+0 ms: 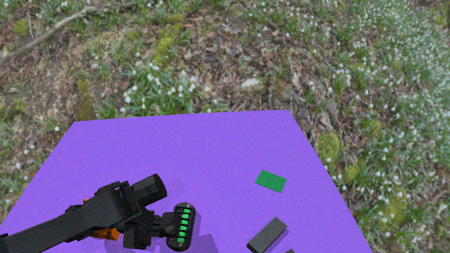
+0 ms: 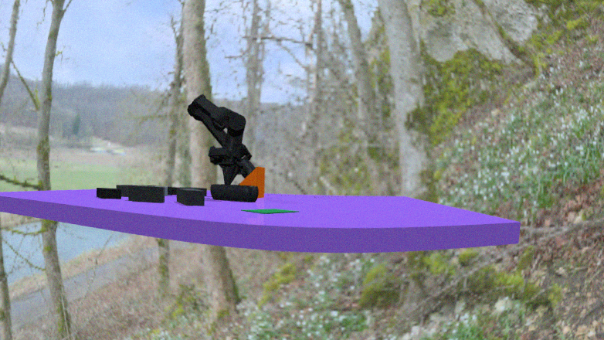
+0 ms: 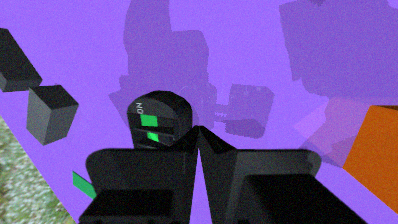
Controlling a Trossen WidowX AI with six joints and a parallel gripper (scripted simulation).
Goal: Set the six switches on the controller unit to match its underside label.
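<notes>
The dark grey controller unit (image 1: pixel 191 220) (image 2: pixel 234 193) (image 3: pixel 162 102) sits flat on the bench (image 1: pixel 189 141) (image 2: pixel 358 211), switch side up. In the top view a row of six green switch ends shows along its top; which ends are pressed down is too small to tell. The wrist view shows two green ends near the "ON" print; the rest is hidden behind a finger. The label underneath is hidden. My gripper (image 2: pixel 228 182) (image 3: pixel 198 129) is shut and empty. It points down, its tips at or just above the unit's dark side; contact cannot be told.
An orange bracket (image 1: pixel 106 234) (image 2: pixel 259 181) (image 3: pixel 375 155) stands beside the unit, partly behind the arm in the top view. A flat green card (image 1: pixel 271 181) (image 2: pixel 269 211) (image 3: pixel 84 185) lies farther off. A grey block (image 1: pixel 267 234) and several other dark blocks (image 2: pixel 145 194) lie on the unit's other side.
</notes>
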